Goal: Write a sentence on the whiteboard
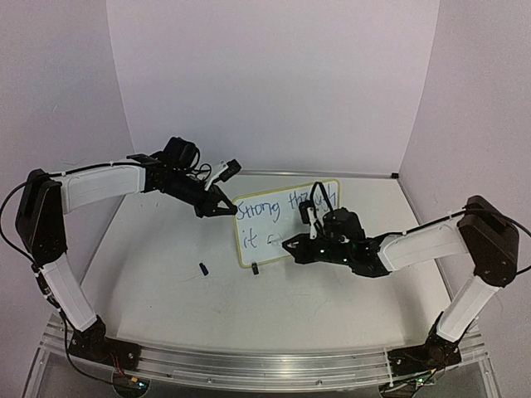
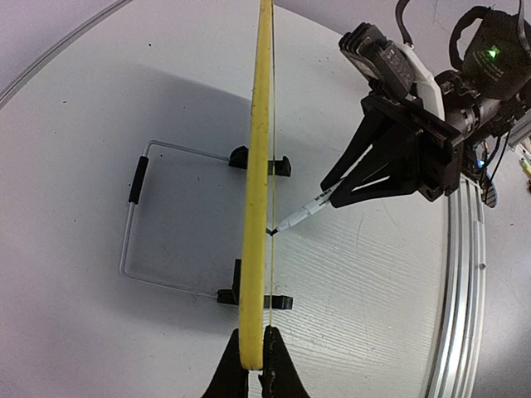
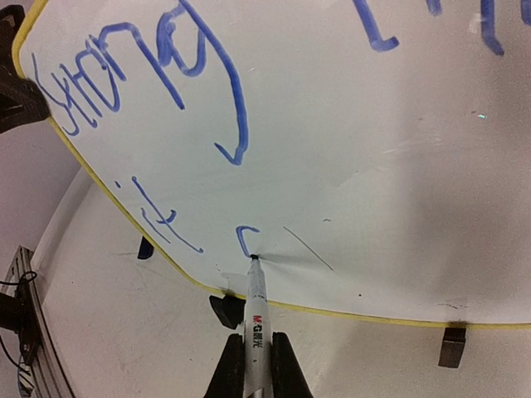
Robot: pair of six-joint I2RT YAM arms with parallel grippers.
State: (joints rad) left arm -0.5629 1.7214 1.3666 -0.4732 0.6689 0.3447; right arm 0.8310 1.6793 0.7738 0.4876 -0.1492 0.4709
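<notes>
The whiteboard, white with a thin yellow frame, stands upright on black clip feet. Blue writing on it reads "Strong" and more in the top line, with "it" below. My left gripper is shut on the board's left edge; in the left wrist view the yellow edge of the whiteboard sits between its fingertips. My right gripper is shut on a white marker. The marker tip touches the board at the end of a short blue curved stroke after "it". In the top view my right gripper is at the board's lower middle.
A small dark blue marker cap lies on the table left of the board's front. A thin wire stand lies flat behind the board. An aluminium rail runs along the near edge. Walls close in the back and sides.
</notes>
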